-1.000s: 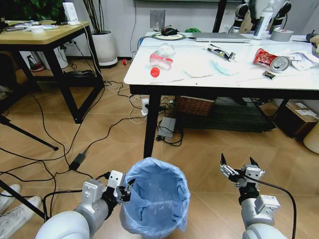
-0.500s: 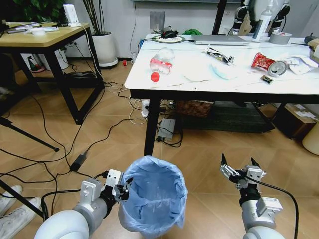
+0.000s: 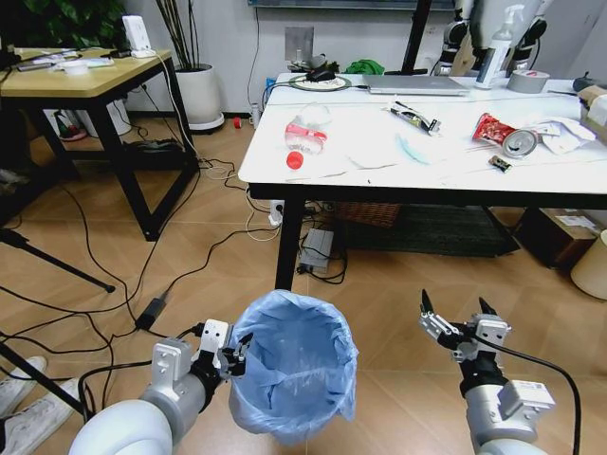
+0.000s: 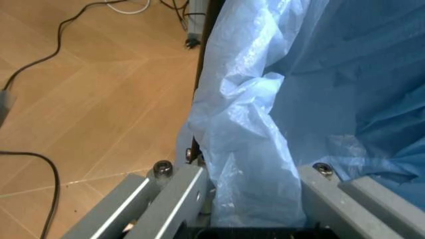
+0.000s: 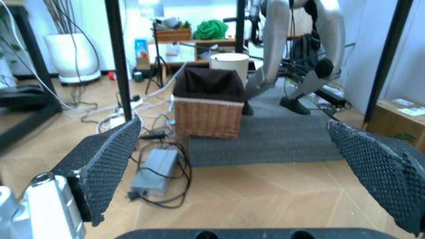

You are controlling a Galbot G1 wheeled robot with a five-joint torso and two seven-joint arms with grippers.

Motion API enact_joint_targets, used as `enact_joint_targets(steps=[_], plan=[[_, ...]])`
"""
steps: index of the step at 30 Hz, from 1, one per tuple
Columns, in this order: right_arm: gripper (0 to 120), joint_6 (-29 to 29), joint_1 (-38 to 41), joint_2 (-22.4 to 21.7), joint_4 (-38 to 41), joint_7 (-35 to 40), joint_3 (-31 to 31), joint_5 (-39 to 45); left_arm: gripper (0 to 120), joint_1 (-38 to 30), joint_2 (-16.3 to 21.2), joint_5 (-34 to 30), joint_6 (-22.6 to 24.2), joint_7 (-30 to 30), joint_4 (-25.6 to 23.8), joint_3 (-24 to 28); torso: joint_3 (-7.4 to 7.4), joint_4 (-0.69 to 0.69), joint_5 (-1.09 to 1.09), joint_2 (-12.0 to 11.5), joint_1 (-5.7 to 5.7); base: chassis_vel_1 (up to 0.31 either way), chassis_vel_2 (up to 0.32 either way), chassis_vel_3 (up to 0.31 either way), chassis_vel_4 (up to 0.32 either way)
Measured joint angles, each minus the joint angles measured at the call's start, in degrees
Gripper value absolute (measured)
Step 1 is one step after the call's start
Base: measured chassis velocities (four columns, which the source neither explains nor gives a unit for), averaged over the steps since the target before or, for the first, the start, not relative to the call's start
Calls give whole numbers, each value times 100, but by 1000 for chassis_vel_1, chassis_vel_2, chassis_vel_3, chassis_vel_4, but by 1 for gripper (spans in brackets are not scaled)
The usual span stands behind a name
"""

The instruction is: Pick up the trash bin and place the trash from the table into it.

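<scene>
Bin (image 3: 294,374) at six o'clock in the head view, rim pinched by the left gripper (image 3: 230,357); right gripper (image 3: 455,322) spread empty at four o'clock, trash (image 3: 305,135) up on the table (image 3: 446,171) at one. Left wrist view: fingers (image 4: 178,196) straddle the bag-lined wall, so hold it level. Right wrist view: pads (image 5: 106,162) wide apart, empty.

We're in an office-cum-robot lab: laptop (image 3: 418,84) on a white table (image 3: 379,171), cables (image 3: 123,284) trailing over wood-look flooring, another robot (image 5: 299,45) standing behind.
</scene>
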Motion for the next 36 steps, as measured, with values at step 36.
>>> enact_joint_targets(steps=[36], plan=[[100, -359, -34, -508, 364, 163, 136, 303, 2, 105, -116, -45, 0, 6, 1, -224, 583, -1, -1, 824, 241, 0, 0, 0, 0]])
